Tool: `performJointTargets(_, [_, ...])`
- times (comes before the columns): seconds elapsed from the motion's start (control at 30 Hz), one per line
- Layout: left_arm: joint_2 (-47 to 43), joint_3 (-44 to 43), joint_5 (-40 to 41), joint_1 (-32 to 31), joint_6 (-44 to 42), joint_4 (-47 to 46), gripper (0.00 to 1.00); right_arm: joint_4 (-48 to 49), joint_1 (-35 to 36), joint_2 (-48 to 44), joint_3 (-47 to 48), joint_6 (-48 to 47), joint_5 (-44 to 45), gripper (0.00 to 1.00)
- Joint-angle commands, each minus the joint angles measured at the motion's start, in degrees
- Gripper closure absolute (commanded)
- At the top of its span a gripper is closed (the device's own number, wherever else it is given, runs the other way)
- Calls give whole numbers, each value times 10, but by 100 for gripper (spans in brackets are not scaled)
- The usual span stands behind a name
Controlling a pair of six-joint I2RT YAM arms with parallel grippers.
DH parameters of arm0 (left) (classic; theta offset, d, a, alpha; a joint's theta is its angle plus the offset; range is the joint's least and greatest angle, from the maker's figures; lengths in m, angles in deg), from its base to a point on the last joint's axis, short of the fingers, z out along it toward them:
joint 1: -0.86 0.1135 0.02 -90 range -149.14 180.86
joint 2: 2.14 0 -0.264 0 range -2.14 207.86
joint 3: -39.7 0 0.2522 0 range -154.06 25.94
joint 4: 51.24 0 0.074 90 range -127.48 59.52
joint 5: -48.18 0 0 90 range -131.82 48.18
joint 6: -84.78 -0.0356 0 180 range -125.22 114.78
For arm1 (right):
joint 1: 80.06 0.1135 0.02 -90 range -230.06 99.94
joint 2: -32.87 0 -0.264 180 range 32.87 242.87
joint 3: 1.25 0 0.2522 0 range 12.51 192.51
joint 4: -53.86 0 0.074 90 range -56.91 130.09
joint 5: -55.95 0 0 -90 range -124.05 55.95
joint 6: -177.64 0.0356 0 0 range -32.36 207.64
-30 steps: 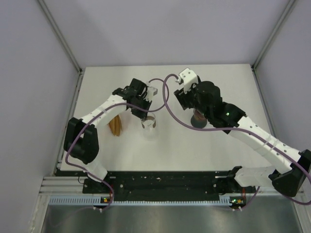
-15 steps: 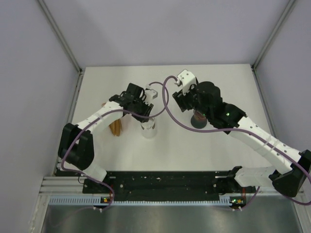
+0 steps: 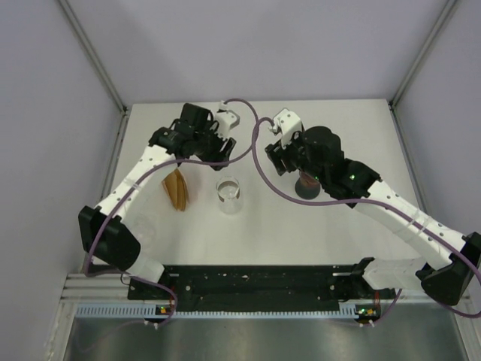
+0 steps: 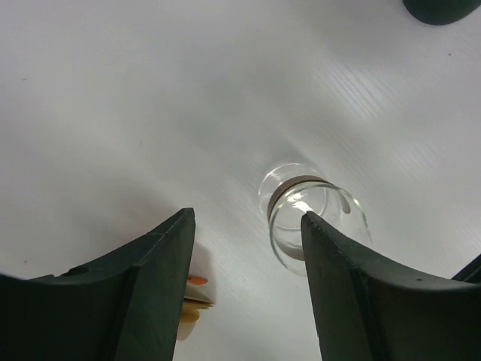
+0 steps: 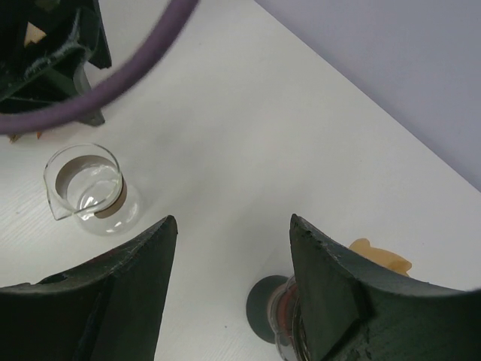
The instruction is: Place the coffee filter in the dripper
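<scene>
Two arms rise from the near edge of the one white table (image 3: 338,128).

Nearest to them, toward the table's middle, stands a single clear glass carafe with a brown collar (image 3: 229,195), upright and with nothing touching it.

At its 9 o'clock, near but apart, one small pile of tan paper coffee filters (image 3: 178,189) lies on the table top. The sheets are too close-packed to count.

At the carafe's 3 o'clock, well apart from the pile, sits the one dark round-based dripper (image 5: 263,308), partly under the right arm. Whether it holds a filter cannot be told.

Just past the dripper, one tan crinkled scrap (image 5: 382,256) peeks out beside a finger. What it is I cannot tell.

Farther back, at the carafe's 1 o'clock, the right gripper (image 5: 233,222) hangs with its two fingers spread wide and nothing between them.

Farthest, at the carafe's 11 o'clock, the left gripper (image 4: 246,222) hovers above the table. Its two fingers are likewise parted and grasp nothing.
</scene>
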Motion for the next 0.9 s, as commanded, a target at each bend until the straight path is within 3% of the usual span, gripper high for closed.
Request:
performJointTargets(0.0, [-47,-42,76,34,-1,39,37,17,-4,-21,0,12,-6,38])
performJointTargets(0.27, [-54,-38,135,164,38,112,61,22,-5,-17,-9,13,-5,37])
performJointTargets(0.37, [-56,7,162,165,31,110,61,27,-5,-13,-10,14,-10,37])
performJointTargets(0.6, [-57,67,113,161,-3,98,57,31,-4,-7,-10,15,-13,37])
performJointTargets(0.73, [-35,88,171,160,-6,83,59,31,-5,-7,-9,16,-11,37])
performJointTargets(0.87, [-10,103,171,157,-7,74,58,29,-3,-6,-10,15,-9,37])
